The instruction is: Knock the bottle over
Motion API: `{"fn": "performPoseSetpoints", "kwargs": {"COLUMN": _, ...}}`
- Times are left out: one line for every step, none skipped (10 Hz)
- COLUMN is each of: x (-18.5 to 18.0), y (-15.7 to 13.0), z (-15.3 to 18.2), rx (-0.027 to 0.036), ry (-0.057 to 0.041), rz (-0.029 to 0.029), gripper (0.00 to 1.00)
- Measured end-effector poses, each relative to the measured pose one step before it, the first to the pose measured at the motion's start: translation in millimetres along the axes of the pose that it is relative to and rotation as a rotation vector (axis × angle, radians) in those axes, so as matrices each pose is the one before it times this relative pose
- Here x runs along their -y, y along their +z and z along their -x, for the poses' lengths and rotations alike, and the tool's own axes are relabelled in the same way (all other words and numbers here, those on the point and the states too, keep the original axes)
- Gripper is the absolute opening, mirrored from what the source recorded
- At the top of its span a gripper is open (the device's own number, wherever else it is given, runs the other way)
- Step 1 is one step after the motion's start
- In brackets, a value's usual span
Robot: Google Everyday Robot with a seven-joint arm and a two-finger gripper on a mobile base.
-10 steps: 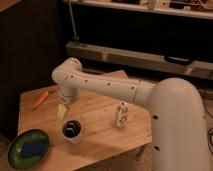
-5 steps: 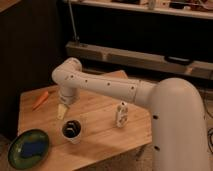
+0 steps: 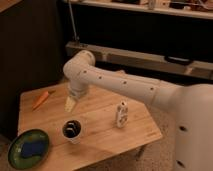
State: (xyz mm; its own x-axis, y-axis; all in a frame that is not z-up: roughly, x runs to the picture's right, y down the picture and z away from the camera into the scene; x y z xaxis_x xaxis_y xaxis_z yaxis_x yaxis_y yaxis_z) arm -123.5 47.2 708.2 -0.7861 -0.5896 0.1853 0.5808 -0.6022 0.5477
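Bottle (image 3: 121,114): upright on the wooden surface (image 3: 140,131), right of centre in view. White, slim, narrow cap on top, dark marks on the label. Touched by nothing.

Pincer (image 3: 70,104): well apart from the bottle, off to its left in view, bare wood between the 2. Hangs above the surface, pale tip pointing down, about level in the picture with the bottle's upper part. Open or closed: cannot tell.

Cup (image 3: 73,131): white, dark inside, upright, just below the pincer in the picture and nearer the camera than the bottle. Near the pincer tip; a gap shows between them.

Arm (image 3: 130,86): white, runs from the robot body (image 3: 192,125) at the right edge leftward, passing above and behind the bottle. Bends at 1 rounded joint (image 3: 81,62) at upper left, then drops steeply to the pincer.

Further out: orange carrot (image 3: 41,99) lying near the far-left edge of the surface. Green plate (image 3: 20,145) at the near-left corner, 1 blue object (image 3: 33,148) on it.
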Motion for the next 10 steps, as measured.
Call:
{"fn": "performPoseSetpoints", "kwargs": {"x": -9.57, "y": -24.41, "z": 13.53, "rx": -0.0213, "ry": 0.03194, "rz": 0.03775, "gripper": 0.66}}
{"fn": "performPoseSetpoints", "kwargs": {"x": -10.33, "y": -18.35, "z": 15.48, "rx": -0.0145, "ry": 0.03756, "rz": 0.03201, "gripper": 0.57}}
{"fn": "performPoseSetpoints", "kwargs": {"x": -12.93, "y": -17.11, "z": 22.79, "rx": -0.01975, "ry": 0.05588, "rz": 0.02043, "gripper": 0.45}}
{"fn": "performPoseSetpoints", "kwargs": {"x": -11.15, "y": -10.57, "z": 23.06, "rx": -0.01596, "ry": 0.05694, "rz": 0.00801, "gripper": 0.34}}
{"fn": "performPoseSetpoints", "kwargs": {"x": -8.22, "y": -6.78, "z": 20.0, "rx": -0.01103, "ry": 0.04909, "rz": 0.00362, "gripper": 0.25}}
{"fn": "performPoseSetpoints", "kwargs": {"x": -7.55, "y": -7.03, "z": 23.68, "rx": -0.01913, "ry": 0.05456, "rz": -0.00358, "gripper": 0.14}}
{"fn": "performPoseSetpoints", "kwargs": {"x": -8.22, "y": -6.3, "z": 22.86, "rx": -0.02574, "ry": 0.05192, "rz": -0.01099, "gripper": 0.05}}
{"fn": "performPoseSetpoints", "kwargs": {"x": -5.39, "y": -6.16, "z": 18.71, "rx": -0.0313, "ry": 0.03827, "rz": -0.01472, "gripper": 0.01}}
{"fn": "performPoseSetpoints", "kwargs": {"x": -8.46, "y": -12.3, "z": 32.91, "rx": -0.05808, "ry": 0.07043, "rz": -0.01921, "gripper": 0.0}}
{"fn": "performPoseSetpoints", "kwargs": {"x": -2.5, "y": -7.68, "z": 18.51, "rx": -0.03527, "ry": 0.04663, "rz": -0.00841, "gripper": 0.0}}
